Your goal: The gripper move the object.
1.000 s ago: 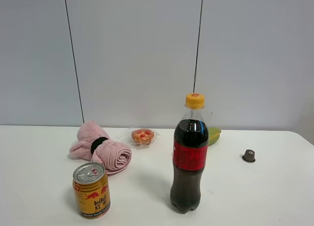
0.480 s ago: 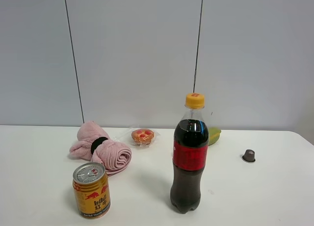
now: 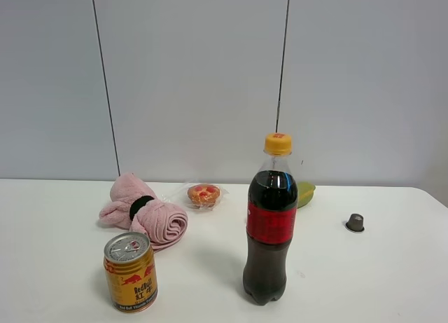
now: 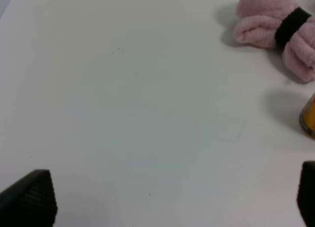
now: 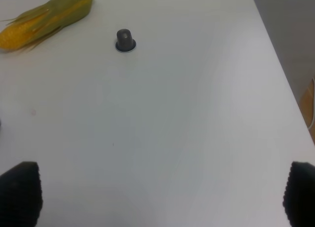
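White surface (image 3: pixel 392 281) stretches before a pale grey panelled wall (image 3: pixel 196 78). On it, toward the near left in the high view, the small gold Red Bull can (image 3: pixel 131 272) stands upright, just in front of a rolled pink towel (image 3: pixel 143 214) with a black band. A cola bottle (image 3: pixel 270 223) with a yellow cap stands to the can's right, apart from it. Farther back lie a wrapped pastry (image 3: pixel 204 195) and an ear of corn (image 5: pixel 47 17); a small dark capsule (image 3: pixel 355 223) sits to the right. The left tool (image 4: pixel 172 200) is spread wide, holding nothing, with the can's edge just visible at one side of its wrist view. The right tool (image 5: pixel 162 195) is likewise wide open and empty above bare surface.
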Robot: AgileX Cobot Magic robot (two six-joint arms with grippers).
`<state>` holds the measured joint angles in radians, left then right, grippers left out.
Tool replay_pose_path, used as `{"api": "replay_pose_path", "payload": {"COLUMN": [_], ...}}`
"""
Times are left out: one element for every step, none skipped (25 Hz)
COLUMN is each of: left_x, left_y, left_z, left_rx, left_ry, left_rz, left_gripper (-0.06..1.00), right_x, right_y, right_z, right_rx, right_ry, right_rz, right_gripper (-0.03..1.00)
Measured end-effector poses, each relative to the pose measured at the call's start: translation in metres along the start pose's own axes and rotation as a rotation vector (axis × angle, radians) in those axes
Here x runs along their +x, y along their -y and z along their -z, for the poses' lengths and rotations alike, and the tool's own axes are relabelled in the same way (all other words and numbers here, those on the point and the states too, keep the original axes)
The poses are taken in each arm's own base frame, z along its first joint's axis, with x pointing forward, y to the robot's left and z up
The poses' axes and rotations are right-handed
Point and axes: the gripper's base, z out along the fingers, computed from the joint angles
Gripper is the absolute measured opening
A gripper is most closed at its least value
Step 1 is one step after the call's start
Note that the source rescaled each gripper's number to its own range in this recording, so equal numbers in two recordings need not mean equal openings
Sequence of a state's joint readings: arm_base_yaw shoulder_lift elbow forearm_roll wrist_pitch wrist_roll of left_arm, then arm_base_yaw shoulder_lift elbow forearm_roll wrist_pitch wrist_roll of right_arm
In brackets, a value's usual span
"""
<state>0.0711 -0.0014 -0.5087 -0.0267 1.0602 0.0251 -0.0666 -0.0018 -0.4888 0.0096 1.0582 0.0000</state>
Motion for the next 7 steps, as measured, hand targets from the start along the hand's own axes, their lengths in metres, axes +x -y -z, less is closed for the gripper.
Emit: {"api": "replay_pose_path", "payload": {"left_x": [0.0000,0.0000,0.0000,0.0000,0.0000,0.0000,0.0000], "left_y": [0.0000,0.0000,0.0000,0.0000,0.0000,0.0000,0.0000], "left_z": [0.0000,0.0000,0.0000,0.0000,0.0000,0.0000,0.0000], "left_rx": [0.000,0.000,0.000,0.000,0.000,0.000,0.000], "left_ry": [0.000,0.000,0.000,0.000,0.000,0.000,0.000], "left_rz": [0.000,0.000,0.000,0.000,0.000,0.000,0.000], "left_gripper": [1.00,1.00,1.00,1.00,1.00,1.00,1.00], "right_x": [0.0000,0.0000,0.0000,0.0000,0.0000,0.0000,0.0000], "right_y": [0.0000,0.0000,0.0000,0.0000,0.0000,0.0000,0.0000], "right_z": [0.0000,0.0000,0.0000,0.0000,0.0000,0.0000,0.0000], "right_rx": [0.000,0.000,0.000,0.000,0.000,0.000,0.000], "right_ry": [0.000,0.000,0.000,0.000,0.000,0.000,0.000], "right_rz": [0.000,0.000,0.000,0.000,0.000,0.000,0.000], "right_gripper": [0.99,0.99,0.99,0.99,0.99,0.99,0.99]}}
